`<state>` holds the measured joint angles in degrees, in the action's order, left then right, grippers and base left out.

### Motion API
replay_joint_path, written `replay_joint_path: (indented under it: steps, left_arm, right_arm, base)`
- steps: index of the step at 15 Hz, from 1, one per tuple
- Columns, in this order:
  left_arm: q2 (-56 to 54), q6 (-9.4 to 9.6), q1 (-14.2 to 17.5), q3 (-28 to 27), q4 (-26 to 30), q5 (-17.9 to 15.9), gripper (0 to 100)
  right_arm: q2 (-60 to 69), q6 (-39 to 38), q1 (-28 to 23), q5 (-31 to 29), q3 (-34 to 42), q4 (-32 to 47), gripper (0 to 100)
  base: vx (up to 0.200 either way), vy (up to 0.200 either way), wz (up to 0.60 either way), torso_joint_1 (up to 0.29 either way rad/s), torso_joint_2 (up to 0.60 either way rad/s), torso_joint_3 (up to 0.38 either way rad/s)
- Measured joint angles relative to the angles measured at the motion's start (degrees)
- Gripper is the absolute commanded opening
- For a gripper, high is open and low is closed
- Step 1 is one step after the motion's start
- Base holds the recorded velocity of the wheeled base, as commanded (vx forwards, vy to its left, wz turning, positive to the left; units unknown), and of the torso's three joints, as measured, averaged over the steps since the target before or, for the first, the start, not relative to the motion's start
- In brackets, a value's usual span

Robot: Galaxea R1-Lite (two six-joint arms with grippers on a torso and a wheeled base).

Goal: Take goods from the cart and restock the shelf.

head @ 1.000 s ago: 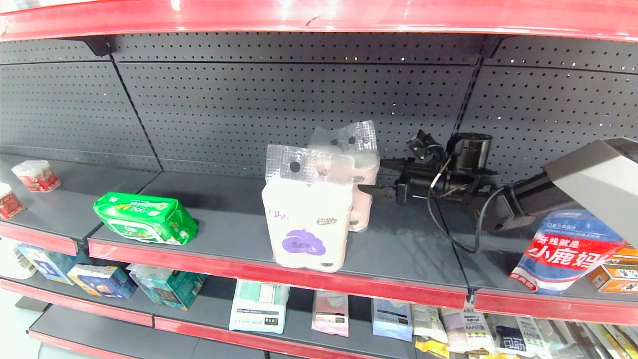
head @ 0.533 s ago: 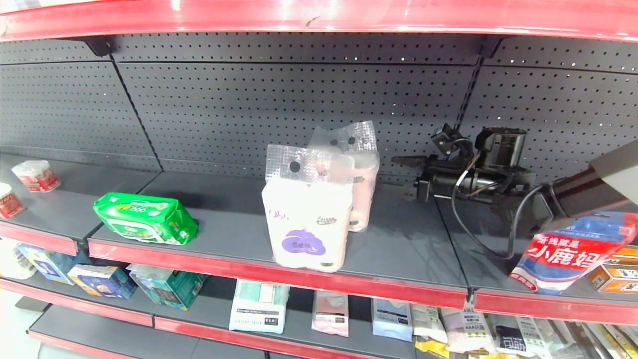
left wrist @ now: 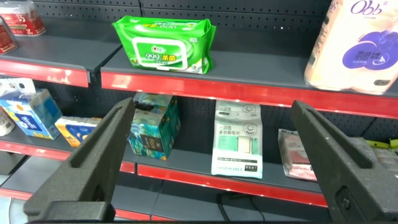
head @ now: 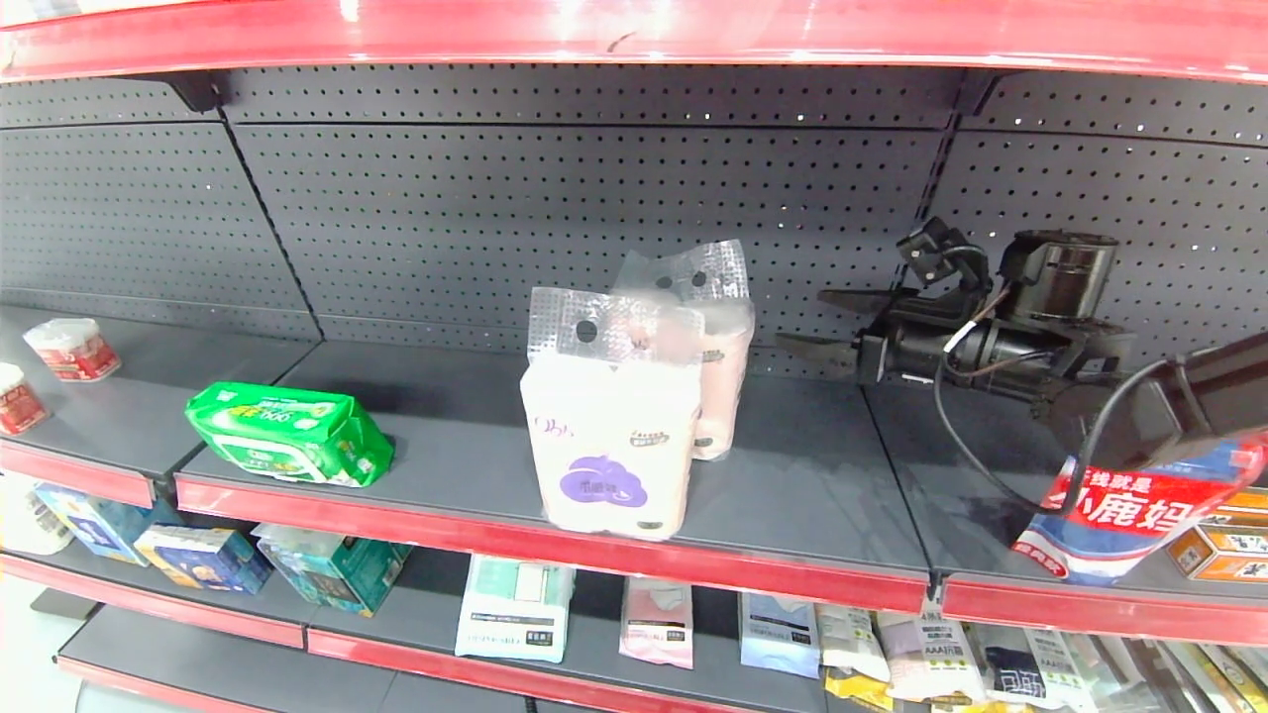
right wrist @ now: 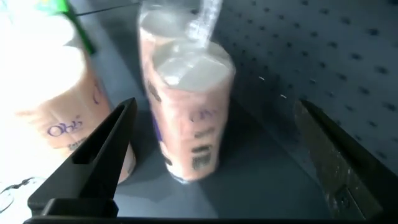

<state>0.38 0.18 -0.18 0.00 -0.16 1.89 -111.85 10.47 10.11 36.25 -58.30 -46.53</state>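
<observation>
Two packs of tissue rolls stand on the grey shelf (head: pixel 812 495): a front pack (head: pixel 609 446) with a purple mark and a rear pack (head: pixel 718 366) behind it. My right gripper (head: pixel 807 322) hangs open and empty above the shelf, a short way right of the rear pack. In the right wrist view the rear pack (right wrist: pixel 189 112) stands upright between and beyond the open fingers (right wrist: pixel 93 162), with the front pack (right wrist: pixel 50 106) beside it. My left gripper (left wrist: pixel 211 174) is open and empty in front of the lower shelves, below the green wipes pack (left wrist: pixel 165 45).
A green wipes pack (head: pixel 287 433) lies left on the shelf. Red-and-white tubs (head: pixel 71 349) stand far left. A blue-and-red pouch (head: pixel 1129 505) and orange boxes (head: pixel 1223 545) sit at the right. Boxes and pouches line the lower shelf (head: pixel 515 609). A pegboard wall closes the back.
My right gripper has drawn back to the right and slightly upward, away from the rear tissue pack, staying open. Both packs stand as before.
</observation>
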Motion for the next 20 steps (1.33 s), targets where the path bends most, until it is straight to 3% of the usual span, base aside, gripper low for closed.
replay_joint_path:
  steps: [11,17,20]
  left_arm:
    - [0.0,0.0,0.0,0.0,0.0,0.0,100]
    - [0.0,-0.02,0.0,0.0,0.0,0.0,100]
    - [0.0,-0.02,0.0,0.0,0.0,0.0,100]
  right_arm:
    - [17.8,-9.7,-1.2,-30.4,14.9,-0.1,100]
    - [38.4,-11.0,-1.7,-34.7,34.5,0.1,100]
    - [53.9,-10.9,-4.4,-34.6,43.6,6.6,100]
  base:
    - [0.0,0.0,0.0,0.0,0.0,0.0]
    - [0.0,0.0,0.0,0.0,0.0,0.0]
    - [0.0,0.0,0.0,0.0,0.0,0.0]
